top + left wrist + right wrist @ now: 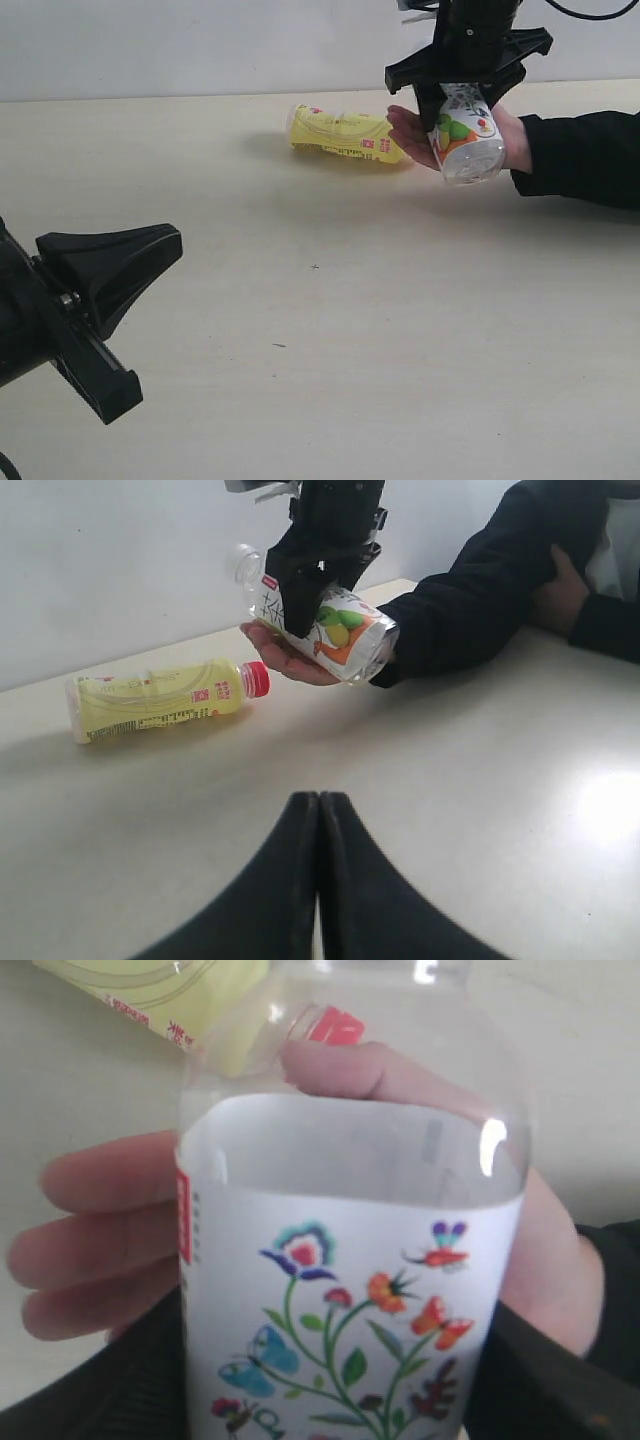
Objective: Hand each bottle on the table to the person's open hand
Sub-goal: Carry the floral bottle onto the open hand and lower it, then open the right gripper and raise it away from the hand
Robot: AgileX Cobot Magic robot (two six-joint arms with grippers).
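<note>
My right gripper (462, 105) is shut on the white floral-label bottle (468, 140), its black fingers (70, 1390) on both sides of the label (350, 1290). It holds that bottle tilted, directly over the person's open hand (410, 130), palm up, with the fingers (100, 1230) showing behind the bottle. I cannot tell if bottle and palm touch. A yellow bottle (345, 135) with a red cap (256, 678) lies on its side on the table (350, 350), just beside the hand's fingertips. My left gripper (165, 245) hangs at the front left, shut and empty (320, 800).
The person's black sleeve (590, 155) lies along the table's right side, and a second arm of theirs (580, 590) rests farther back. A pale wall (200, 40) runs behind the table's far edge.
</note>
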